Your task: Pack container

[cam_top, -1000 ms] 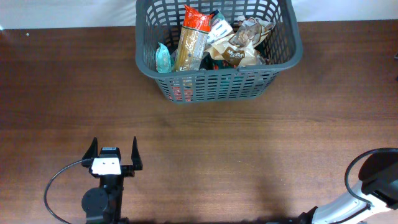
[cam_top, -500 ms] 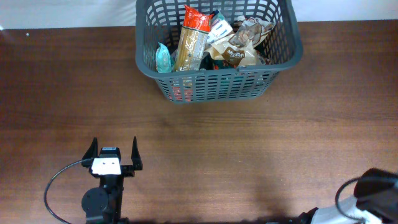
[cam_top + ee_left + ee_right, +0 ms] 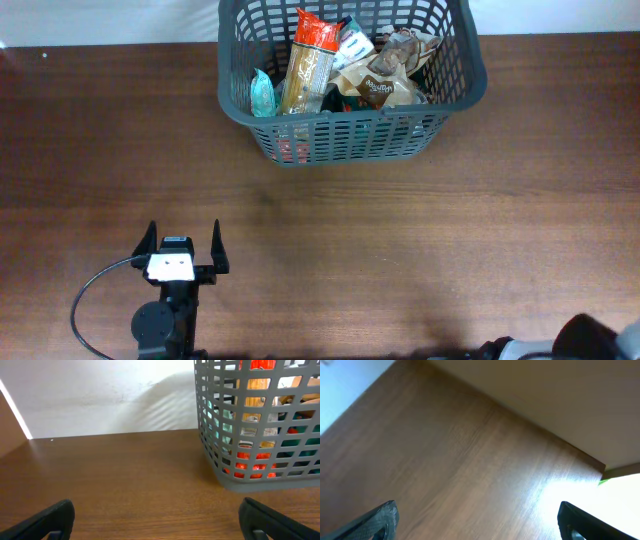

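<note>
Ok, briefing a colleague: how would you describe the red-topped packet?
Find the dark grey basket at the top of the overhead view. Left of centre inside it, a long packet sticks up, red at the top, yellowish below. Its neighbours, a small teal packet and crumpled brown bags, are shorter, not red.

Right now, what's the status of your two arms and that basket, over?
Left fingers open, empty, facing basket. Right fingers open, empty, over the table. Basket stocked with packets, far edge. Nothing seen in the way.
</note>
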